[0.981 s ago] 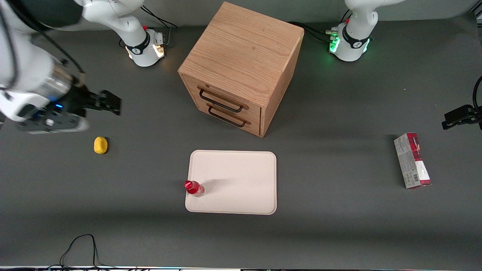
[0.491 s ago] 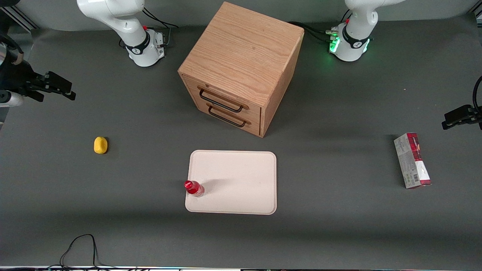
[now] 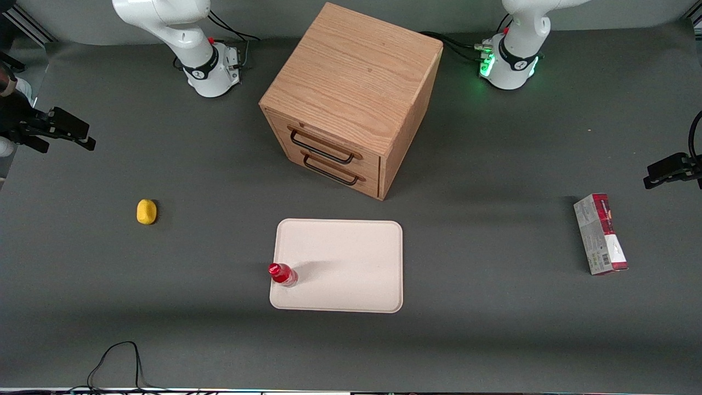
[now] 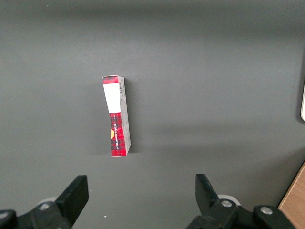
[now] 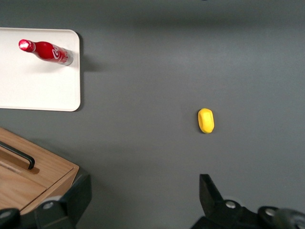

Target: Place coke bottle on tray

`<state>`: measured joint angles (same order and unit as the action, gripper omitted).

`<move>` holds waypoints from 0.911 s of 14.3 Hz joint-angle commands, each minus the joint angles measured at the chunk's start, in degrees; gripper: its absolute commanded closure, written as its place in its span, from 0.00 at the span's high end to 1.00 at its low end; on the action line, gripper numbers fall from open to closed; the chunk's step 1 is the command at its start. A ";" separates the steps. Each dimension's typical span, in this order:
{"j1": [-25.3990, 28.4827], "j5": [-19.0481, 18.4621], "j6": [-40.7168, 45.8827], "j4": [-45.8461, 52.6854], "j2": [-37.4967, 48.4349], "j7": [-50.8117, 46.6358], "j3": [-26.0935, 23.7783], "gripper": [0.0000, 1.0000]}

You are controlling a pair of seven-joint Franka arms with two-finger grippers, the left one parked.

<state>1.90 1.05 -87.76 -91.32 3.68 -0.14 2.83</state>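
With the coke bottle (image 3: 283, 274) standing upright on the tray (image 3: 351, 258) near its edge, the hand (image 3: 66, 131), open and empty, has retracted toward the working arm's end of the surface (image 3: 493, 340), so placement appears complete.

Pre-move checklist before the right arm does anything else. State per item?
1. Small red coke bottle on the cream rectangular tray: ok, standing upright at the tray's edge nearest the working arm.
2. Bottle clear of the rim: cannot tell, it sits very close.
3. Gripper free of the bottle: ok, open and empty, far off at the working arm's end.
4. Yellow oval lump off the tray: ok, on the table.
5. Wooden two-drawer cabinet drawers shut: ok.
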 commanded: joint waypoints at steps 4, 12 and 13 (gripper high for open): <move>-0.67 -3.07 1.80 -0.35 0.54 3.66 -0.90 1.00; -1.64 -2.99 3.12 -0.26 0.72 2.96 -0.99 1.00; -0.77 -3.07 3.12 -0.26 0.72 2.87 -0.72 1.00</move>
<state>0.53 -1.42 -85.31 -91.50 3.64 1.96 2.51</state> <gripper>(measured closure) 0.000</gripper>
